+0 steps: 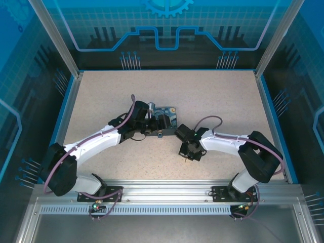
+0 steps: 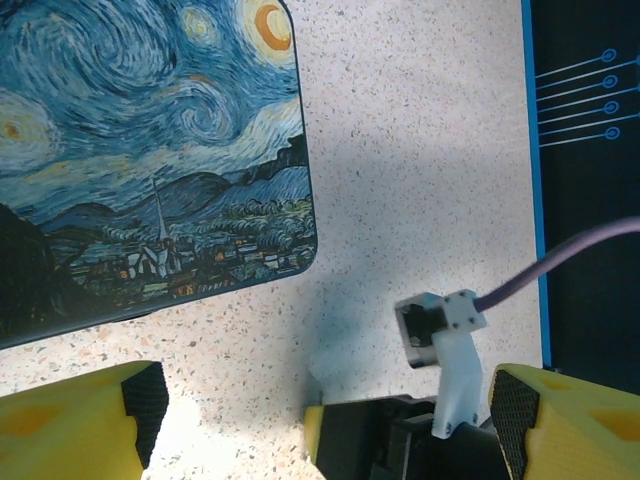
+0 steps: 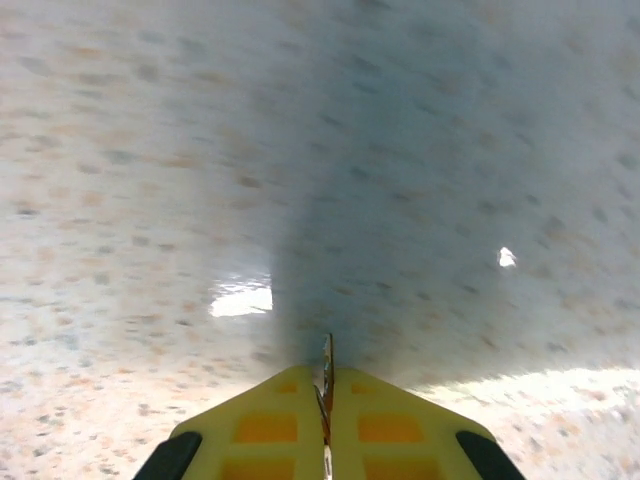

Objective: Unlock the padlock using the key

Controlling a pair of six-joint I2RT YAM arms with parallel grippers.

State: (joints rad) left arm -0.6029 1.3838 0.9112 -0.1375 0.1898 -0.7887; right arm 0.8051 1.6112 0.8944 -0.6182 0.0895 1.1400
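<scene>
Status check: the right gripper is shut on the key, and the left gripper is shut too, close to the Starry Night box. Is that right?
Not quite. The left gripper is open, not shut: the left wrist view shows its yellow fingers standing wide apart, close to the Starry Night box. The rest holds: in the right wrist view the right gripper is shut on the key.

No legible text, numbers or brand marks in any view. The box (image 2: 150,150) carries just a swirling night-sky painting print, with no caption or label on it. The blue back panel (image 1: 212,25) has a gear emblem (image 1: 167,5) and circuit-style line graphics, with no lettering on them.
</scene>
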